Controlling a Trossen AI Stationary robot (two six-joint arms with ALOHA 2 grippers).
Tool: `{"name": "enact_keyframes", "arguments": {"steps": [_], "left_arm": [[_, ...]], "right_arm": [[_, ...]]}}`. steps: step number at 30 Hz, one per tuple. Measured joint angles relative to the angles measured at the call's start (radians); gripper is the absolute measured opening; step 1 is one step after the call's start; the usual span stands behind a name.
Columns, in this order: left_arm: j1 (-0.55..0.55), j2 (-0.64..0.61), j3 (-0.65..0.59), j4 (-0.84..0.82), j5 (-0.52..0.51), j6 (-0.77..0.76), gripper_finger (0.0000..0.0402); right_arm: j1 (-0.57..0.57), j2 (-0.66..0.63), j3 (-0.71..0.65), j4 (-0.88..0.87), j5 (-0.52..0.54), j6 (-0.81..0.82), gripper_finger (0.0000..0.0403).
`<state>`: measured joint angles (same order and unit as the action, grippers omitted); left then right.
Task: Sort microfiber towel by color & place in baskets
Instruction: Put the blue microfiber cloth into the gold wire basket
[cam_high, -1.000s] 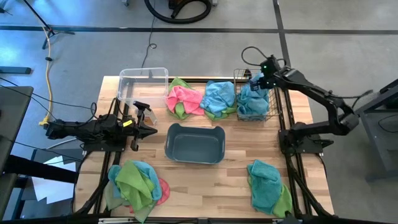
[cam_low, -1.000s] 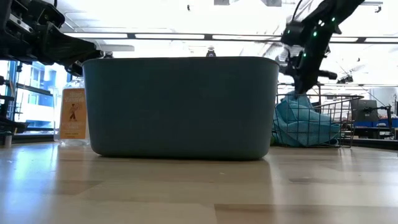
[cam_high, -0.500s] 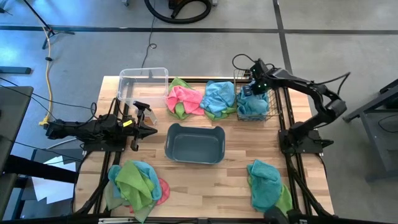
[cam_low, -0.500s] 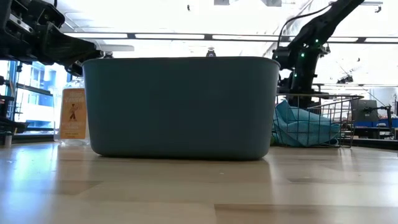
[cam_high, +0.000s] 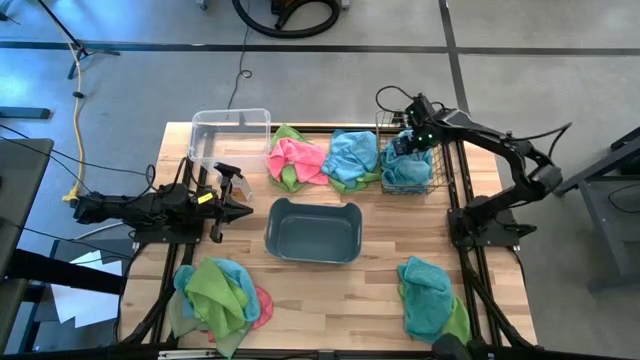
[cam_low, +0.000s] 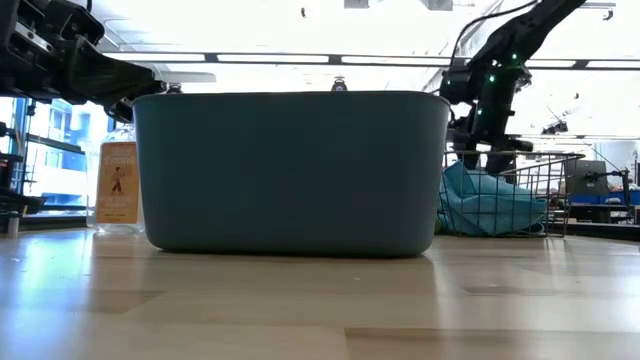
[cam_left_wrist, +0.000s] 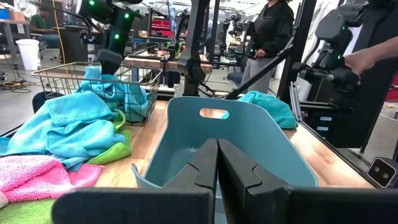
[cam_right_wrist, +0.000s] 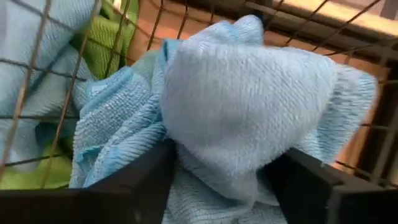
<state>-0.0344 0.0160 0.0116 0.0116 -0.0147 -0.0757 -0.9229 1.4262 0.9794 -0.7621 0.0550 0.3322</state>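
- The left gripper rested near the table's left edge, fingers pressed together, facing the grey-blue tub.
- The right gripper hung in the wire-mesh basket, fingers spread around a blue towel; lifting straight up should clear the wires.
- Mixed towel piles lay beside it; the clear bin stood well apart.

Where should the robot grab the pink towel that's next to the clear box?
Probably from straight above, pinching the raised fold in the middle of the pink towel. It lies crumpled on top of a green towel and beside a blue towel, so a grab at its edges could catch those too.
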Motion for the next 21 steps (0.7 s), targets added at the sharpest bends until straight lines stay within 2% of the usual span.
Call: {"name": "enact_keyframes", "arguments": {"steps": [5,13,21], "left_arm": [[0.0,0.0,0.0,0.0,0.0,0.0,0.0],[0.0,0.0,0.0,0.0,0.0,0.0,0.0],[0.0,0.0,0.0,0.0,0.0,0.0,0.0]], "right_arm": [[-0.021,-0.03,0.086,-0.027,0.004,0.001,0.0281],[-0.022,-0.047,0.268,-0.078,0.018,0.0,0.0282],[0.0,-0.047,0.394,-0.078,-0.185,0.008,0.0282]]}}
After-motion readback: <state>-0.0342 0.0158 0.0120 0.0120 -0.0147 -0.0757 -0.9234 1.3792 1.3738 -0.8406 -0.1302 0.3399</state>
